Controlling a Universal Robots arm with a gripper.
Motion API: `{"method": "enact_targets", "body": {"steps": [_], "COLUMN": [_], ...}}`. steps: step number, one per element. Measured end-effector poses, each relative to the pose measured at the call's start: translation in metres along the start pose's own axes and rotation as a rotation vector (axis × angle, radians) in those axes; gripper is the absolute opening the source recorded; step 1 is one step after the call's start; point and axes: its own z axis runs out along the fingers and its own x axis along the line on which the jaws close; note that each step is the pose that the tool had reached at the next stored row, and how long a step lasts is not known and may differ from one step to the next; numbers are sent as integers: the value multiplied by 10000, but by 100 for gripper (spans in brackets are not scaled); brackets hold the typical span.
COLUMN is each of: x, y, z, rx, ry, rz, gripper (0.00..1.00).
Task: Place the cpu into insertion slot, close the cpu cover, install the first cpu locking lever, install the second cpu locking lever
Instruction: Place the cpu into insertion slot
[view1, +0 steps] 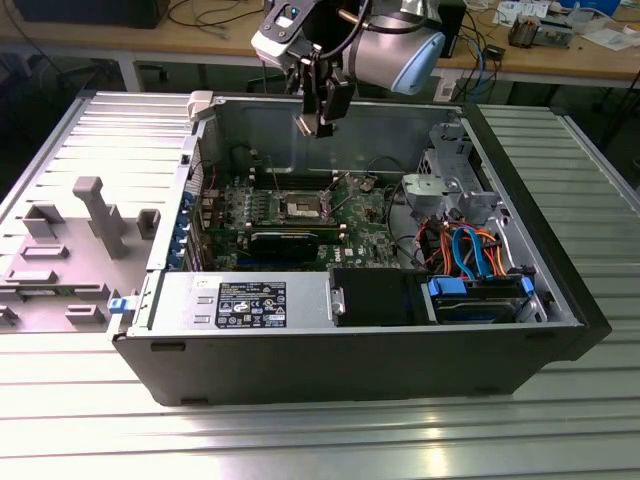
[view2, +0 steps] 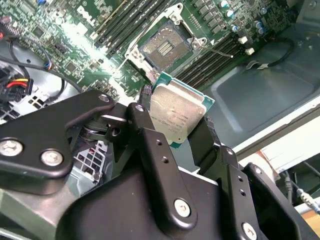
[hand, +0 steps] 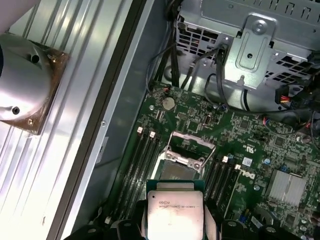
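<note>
At the exterior view's left a grey panel (view1: 70, 250) lies flat, cut off by the frame edge. The open case (view1: 350, 350) fills the middle. The gripper (view1: 318, 125) hangs at upper centre, above the slot (view1: 303, 208) on the green board (view1: 365, 225). In the second wrist view the jaws are clenched on the cpu (view2: 175, 117) by its edges, clear of the slot, and the fingers (view2: 150, 140) hide its lower corner. In the first wrist view the cover (hand: 194, 141) stands raised, and the cpu hides part of the slot.
</note>
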Motion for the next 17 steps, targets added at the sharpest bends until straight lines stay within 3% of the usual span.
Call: {"method": "enact_targets", "body": {"steps": [3,5,8,14,17], "x": [-6,-8,-9,-12,-15], "y": [-2,-2,-3,-3,-4], "z": [38,75,99,138,195], "rx": [33,106,148,158,157], "ry": [8,37,52,52,45], "rz": [201,762,1130,1215,1588], "gripper": [55,55,55,55,55]}}
